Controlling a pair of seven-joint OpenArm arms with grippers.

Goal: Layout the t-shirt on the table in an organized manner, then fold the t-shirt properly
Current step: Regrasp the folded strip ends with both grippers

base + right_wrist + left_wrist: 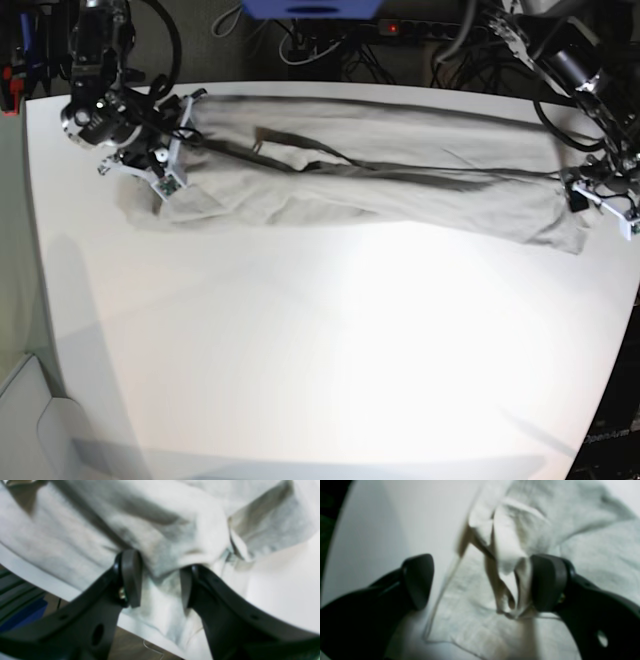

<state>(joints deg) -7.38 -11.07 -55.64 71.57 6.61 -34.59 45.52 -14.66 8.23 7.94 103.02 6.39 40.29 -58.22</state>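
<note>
Grey-beige cotton t-shirt [570,555] bunches beside the left gripper [480,582], jaws spread. Right wrist view: right gripper [160,580] jaws pinching a fold. Base view: shirt stretched along the white surface [320,350]'s far edge; spreading evenly seems best.

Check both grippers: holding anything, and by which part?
The right gripper straddles a bunched fold at one end of the t-shirt. The left gripper is open at the other end; fabric touches one finger, no pinch visible.
</note>
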